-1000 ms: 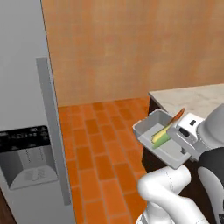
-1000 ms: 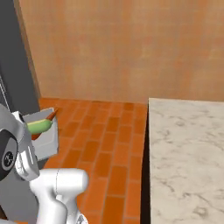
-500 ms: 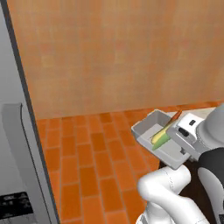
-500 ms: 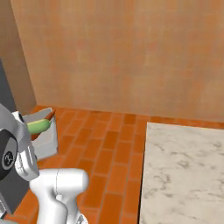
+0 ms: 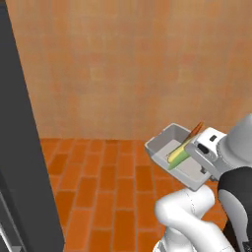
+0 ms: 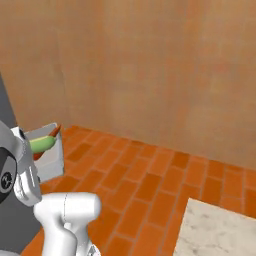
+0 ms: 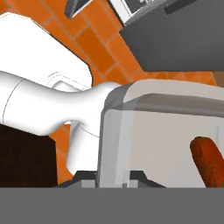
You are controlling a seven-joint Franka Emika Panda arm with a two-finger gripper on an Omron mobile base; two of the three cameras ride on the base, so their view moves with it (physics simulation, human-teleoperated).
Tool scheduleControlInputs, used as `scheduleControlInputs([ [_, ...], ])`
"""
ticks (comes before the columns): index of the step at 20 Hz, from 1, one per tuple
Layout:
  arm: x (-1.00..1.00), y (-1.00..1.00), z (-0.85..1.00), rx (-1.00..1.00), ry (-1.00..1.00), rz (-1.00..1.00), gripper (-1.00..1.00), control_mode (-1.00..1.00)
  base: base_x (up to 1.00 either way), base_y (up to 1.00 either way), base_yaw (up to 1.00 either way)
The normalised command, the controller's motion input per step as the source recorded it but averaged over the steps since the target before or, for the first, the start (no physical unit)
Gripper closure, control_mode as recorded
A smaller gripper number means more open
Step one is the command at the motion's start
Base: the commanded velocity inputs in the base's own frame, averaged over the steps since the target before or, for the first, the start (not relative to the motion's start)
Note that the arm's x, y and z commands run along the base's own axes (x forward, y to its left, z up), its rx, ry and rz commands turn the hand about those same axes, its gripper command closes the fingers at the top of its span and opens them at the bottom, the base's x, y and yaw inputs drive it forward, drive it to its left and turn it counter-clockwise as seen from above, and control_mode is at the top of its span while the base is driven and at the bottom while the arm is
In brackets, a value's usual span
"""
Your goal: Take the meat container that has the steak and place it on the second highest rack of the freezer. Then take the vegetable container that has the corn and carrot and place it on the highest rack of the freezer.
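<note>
My gripper (image 7: 114,178) is shut on the near rim of the grey vegetable container (image 5: 173,153), held in the air in front of the arm. A yellow-green corn cob (image 5: 178,152) and an orange carrot (image 5: 196,130) lie in it. From the right base view, the container (image 6: 49,159) sits at the far left with the corn (image 6: 42,144) and the carrot's tip (image 6: 54,131) above its wall. In the hand view, the container's pale wall (image 7: 148,140) is close up, with the carrot (image 7: 207,160) at the right. The meat container with the steak and the freezer's racks are out of view.
A tall dark grey refrigerator panel (image 5: 22,147) stands along the left edge. Orange brick floor (image 5: 108,192) runs to a tan wall (image 5: 123,69). A marble counter corner (image 6: 220,232) lies at the lower right. The brick floor shows beneath the hand.
The whole picture has shifted, so the base has moved: the refrigerator has slid toward the left edge and the counter down to the right. The container stays in my grip.
</note>
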Motion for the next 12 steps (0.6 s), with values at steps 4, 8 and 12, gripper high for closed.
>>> scheduleControlInputs([
  [4, 0.00, 0.00, 0.00, 0.00, 0.00, 0.00, 1.00, 1.00, 0.68, 0.00, 0.63],
  [8, 0.00, 0.00, 0.00, 0.00, 0.00, 0.00, 1.00, 1.00, 0.37, 0.05, 0.70],
  [12, 0.00, 0.00, 0.00, 0.00, 0.00, 0.00, 1.00, 1.00, 0.14, 0.01, 0.61],
])
